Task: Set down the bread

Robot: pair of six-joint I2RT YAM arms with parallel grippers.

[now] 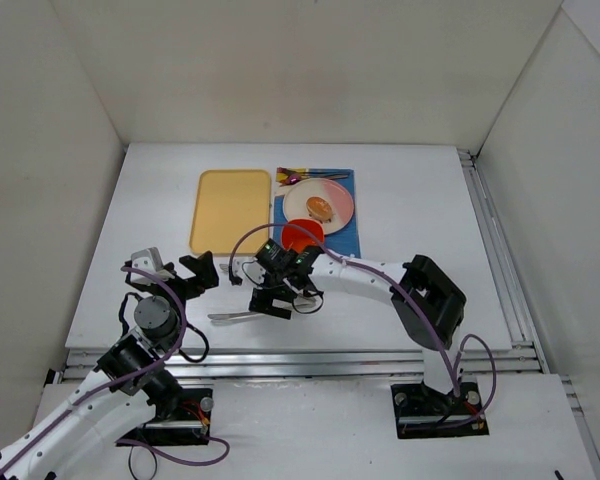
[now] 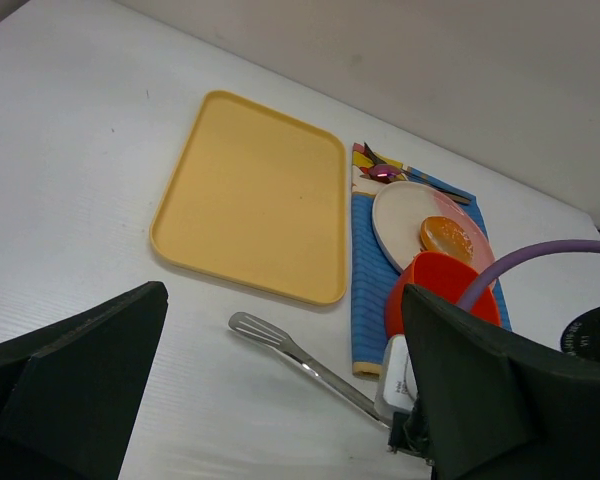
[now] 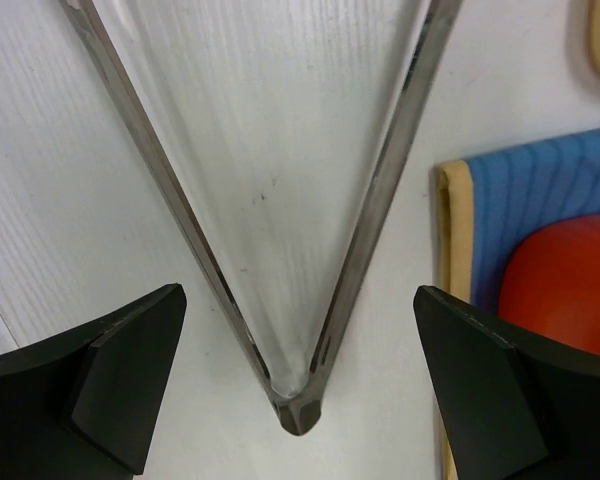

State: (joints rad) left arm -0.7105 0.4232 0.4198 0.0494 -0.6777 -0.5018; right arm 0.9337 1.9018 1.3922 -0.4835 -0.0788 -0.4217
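The bread [image 1: 320, 207] [image 2: 447, 238], a small golden-brown bun, lies on a pink and white plate [image 1: 338, 200] [image 2: 400, 215] at the back of the table. My right gripper [image 1: 283, 300] [image 3: 300, 395] is open just above the table, its fingers wide on either side of the hinge end of metal tongs [image 1: 242, 316] [image 3: 298, 400] without touching them. The tongs lie flat on the table, also seen in the left wrist view [image 2: 285, 348]. My left gripper [image 1: 192, 272] [image 2: 280, 400] is open and holds nothing, left of the tongs.
An orange-red cup [image 1: 302, 236] [image 2: 435, 290] [image 3: 565, 285] stands on a blue mat [image 1: 352, 235] [image 2: 365, 290] [image 3: 525, 190] right behind my right gripper. A yellow tray [image 1: 230, 210] [image 2: 255, 195] lies left of the mat. Cutlery [image 1: 310, 177] rests at the mat's far end. White walls surround the table.
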